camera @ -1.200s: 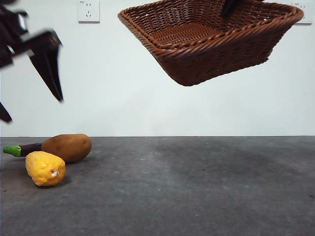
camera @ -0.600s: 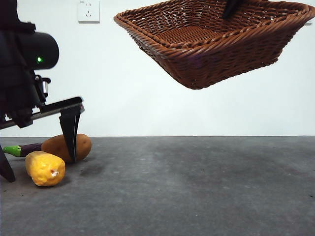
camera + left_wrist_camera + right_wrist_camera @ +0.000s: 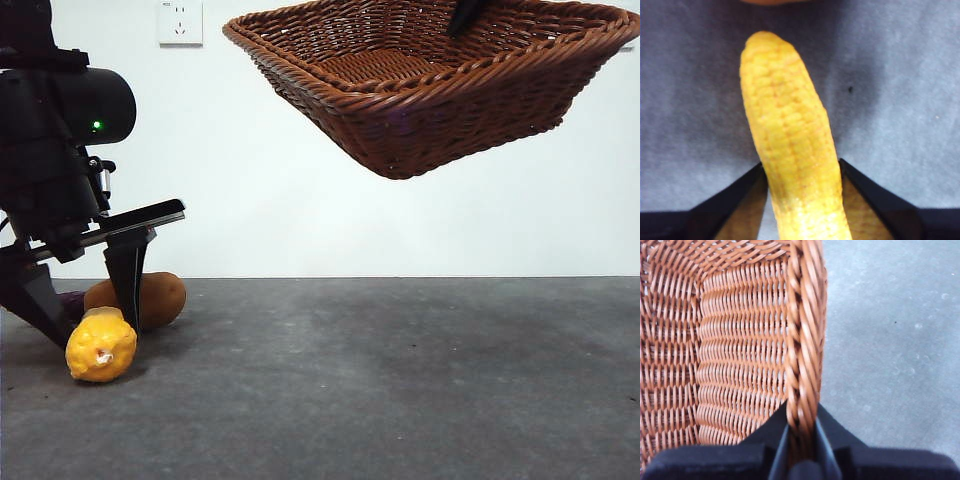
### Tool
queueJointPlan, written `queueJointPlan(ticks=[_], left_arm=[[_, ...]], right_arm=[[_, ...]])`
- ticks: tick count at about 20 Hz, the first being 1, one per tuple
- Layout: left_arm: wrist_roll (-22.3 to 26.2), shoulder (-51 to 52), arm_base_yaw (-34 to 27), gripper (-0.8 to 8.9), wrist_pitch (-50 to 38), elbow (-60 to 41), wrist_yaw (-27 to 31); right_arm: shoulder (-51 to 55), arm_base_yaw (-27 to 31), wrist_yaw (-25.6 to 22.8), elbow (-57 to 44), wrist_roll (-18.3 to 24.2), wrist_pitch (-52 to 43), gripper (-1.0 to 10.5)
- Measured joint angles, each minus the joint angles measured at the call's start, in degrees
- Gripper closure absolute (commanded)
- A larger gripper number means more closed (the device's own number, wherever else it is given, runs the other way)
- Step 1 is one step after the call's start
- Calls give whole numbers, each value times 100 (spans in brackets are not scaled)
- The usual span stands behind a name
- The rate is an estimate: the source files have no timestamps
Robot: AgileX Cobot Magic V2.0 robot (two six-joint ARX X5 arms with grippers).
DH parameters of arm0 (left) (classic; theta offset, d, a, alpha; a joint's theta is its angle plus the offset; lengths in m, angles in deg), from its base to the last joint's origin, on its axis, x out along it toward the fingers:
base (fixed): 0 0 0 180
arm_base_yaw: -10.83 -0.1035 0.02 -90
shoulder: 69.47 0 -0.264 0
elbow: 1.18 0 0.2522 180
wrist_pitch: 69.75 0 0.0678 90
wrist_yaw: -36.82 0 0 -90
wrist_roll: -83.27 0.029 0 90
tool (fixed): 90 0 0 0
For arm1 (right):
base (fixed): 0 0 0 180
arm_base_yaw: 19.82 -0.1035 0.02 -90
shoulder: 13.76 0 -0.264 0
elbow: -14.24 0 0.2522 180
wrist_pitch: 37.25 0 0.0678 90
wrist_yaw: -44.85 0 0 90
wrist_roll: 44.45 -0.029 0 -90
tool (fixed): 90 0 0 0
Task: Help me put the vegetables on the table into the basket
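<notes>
Clearly, left gripper (image 3: 802, 172) closes on the corn (image 3: 100, 346) around its middle, while right gripper (image 3: 802, 432) pinches the basket (image 3: 420, 80) rim aloft.

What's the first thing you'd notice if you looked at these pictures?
Probably the big wicker basket hanging tilted in the air, the right gripper clamped on its braided rim. Next, low on the table, the left gripper straddles a bumpy yellow vegetable, with the brown potato just behind.
</notes>
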Motion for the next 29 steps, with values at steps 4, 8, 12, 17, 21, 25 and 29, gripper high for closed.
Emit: queueJointPlan(ticks=[4,8,12,17,21,25,29], left_arm=[[236,7,2,821,11,0,-79],[1047,715,2,822,26,-15,-28],[2002,2170,15,821,225,-15,-35],[3091,3987,216,821,1056,-15,-42],[3851,4874,361,821,1207,-15,-243],[4417,4706,621,821,1115,-15,-769],[4205,3829,1333,821,125,-15,-1119]], right_arm=[[0,2,-7,0,2,44,958],[0,0,-168,0,4,240,958],[-20,0,-188,0,-68,286,958],[-402,-7,-188,-2,-181,485,958],[-966,-190,-199,-37,-201,809,958],[-1285,-557,-197,-48,-256,831,958],[-1307,-1001,-155,-50,-459,492,958]])
